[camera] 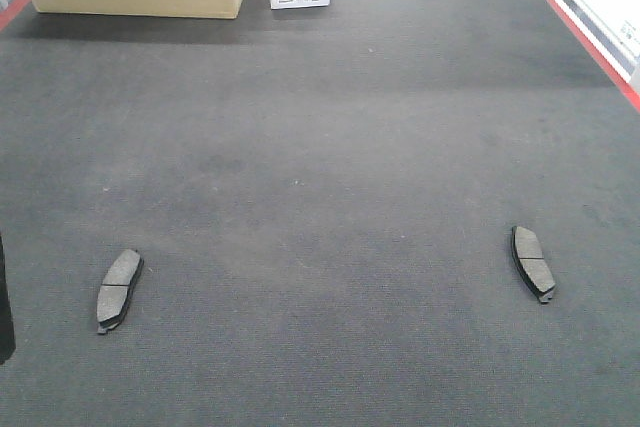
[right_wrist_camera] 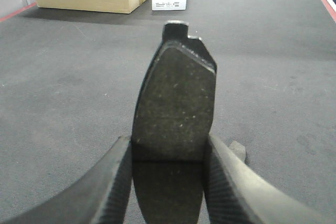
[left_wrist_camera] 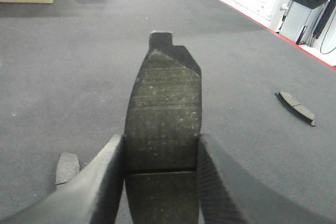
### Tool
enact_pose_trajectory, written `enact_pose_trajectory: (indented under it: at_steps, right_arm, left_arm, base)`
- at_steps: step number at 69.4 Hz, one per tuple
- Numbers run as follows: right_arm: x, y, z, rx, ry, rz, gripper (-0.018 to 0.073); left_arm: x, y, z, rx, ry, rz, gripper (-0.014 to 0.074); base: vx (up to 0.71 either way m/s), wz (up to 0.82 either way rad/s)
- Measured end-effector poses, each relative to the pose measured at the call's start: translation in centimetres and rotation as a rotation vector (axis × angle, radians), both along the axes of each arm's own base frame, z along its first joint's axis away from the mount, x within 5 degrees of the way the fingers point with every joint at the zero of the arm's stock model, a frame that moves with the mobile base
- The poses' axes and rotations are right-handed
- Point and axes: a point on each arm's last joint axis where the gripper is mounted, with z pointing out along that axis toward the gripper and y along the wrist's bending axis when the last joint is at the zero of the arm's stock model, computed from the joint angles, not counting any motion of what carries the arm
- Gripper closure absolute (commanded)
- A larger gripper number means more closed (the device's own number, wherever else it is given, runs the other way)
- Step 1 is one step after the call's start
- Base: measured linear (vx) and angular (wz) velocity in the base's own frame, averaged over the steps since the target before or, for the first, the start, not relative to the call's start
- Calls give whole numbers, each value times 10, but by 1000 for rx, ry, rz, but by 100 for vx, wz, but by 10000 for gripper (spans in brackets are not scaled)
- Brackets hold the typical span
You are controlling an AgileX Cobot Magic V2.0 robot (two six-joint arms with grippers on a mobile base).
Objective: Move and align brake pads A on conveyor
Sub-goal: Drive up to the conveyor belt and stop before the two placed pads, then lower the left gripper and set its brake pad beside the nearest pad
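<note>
Two brake pads lie on the conveyor (camera: 320, 147) in the front view, well apart: the left pad (camera: 119, 289) near the left edge, the right pad (camera: 533, 263) toward the right. Each wrist view shows another pad clamped edgewise between closed jaws: the left gripper (left_wrist_camera: 161, 174) holds the left-held pad (left_wrist_camera: 164, 108), the right gripper (right_wrist_camera: 170, 177) holds the right-held pad (right_wrist_camera: 176, 103). Both are held above the belt. By my reckoning the job is about midway: two carried pads are yet to be placed, and no aligned row of four shows.
</note>
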Motion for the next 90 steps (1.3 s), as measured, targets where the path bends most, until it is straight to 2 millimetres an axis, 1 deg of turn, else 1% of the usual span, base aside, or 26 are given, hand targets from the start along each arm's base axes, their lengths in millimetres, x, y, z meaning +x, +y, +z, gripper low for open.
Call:
enact_pose_trajectory:
  at_steps: [11,14,18,19,27,36,39,43,49,53,57,60,72,76,88,90]
  right_arm:
    - [0,0,0,0,0,0,561]
    - [0,0,0,0,0,0,561]
    - [0,0,0,0,0,0,561]
    - [0,0,0,0,0,0,561]
    - [0,0,0,0,0,0,561]
    - [0,0,0,0,0,0,561]
    - [0,0,0,0,0,0,561]
    - [0,0,0,0,0,0,561]
    - [0,0,0,0,0,0,561]
    - [0,0,0,0,0,0,561]
    - [0,0,0,0,0,0,561]
    - [0,0,0,0,0,0,561]
    - [0,0,0,0,0,0,561]
    - [0,0,0,0,0,0,561]
    - [0,0,0,0,0,0,561]
    - [0,0,0,0,0,0,561]
  left_arm:
    - [2,-2,3,-88,37,15,595]
    - [5,-5,8,-102,49,16,594]
    - [14,-11,14,-108,81,17,592]
    - [15,-12,19,-116,75,16,592]
    - [39,-27,34,-105,130,17,589]
    - [78,-51,35,-53,224,25,584]
    - [96,-61,27,-19,279,31,582]
    - [112,-71,22,7,320,35,580]
    - [137,-87,2,61,412,44,574]
    - [155,-98,-17,96,488,52,572]
    - [167,-105,-30,112,536,57,570]
    - [177,-113,-46,132,591,64,567]
    - [204,-131,-80,157,702,81,542]
    - [210,-134,-88,166,721,84,527]
    - [224,-145,-123,180,832,107,429]
    - [226,-147,-125,174,843,111,407]
  base:
    - [0,0]
    - [0,0]
    - [0,0]
    - [0,0]
    - [0,0]
    - [0,0]
    - [0,0]
    - [0,0]
    - [0,0]
    - [0,0]
    - [0,0]
    - [0,0]
    - [0,0]
    - [0,0]
    - [0,0]
    - [0,0]
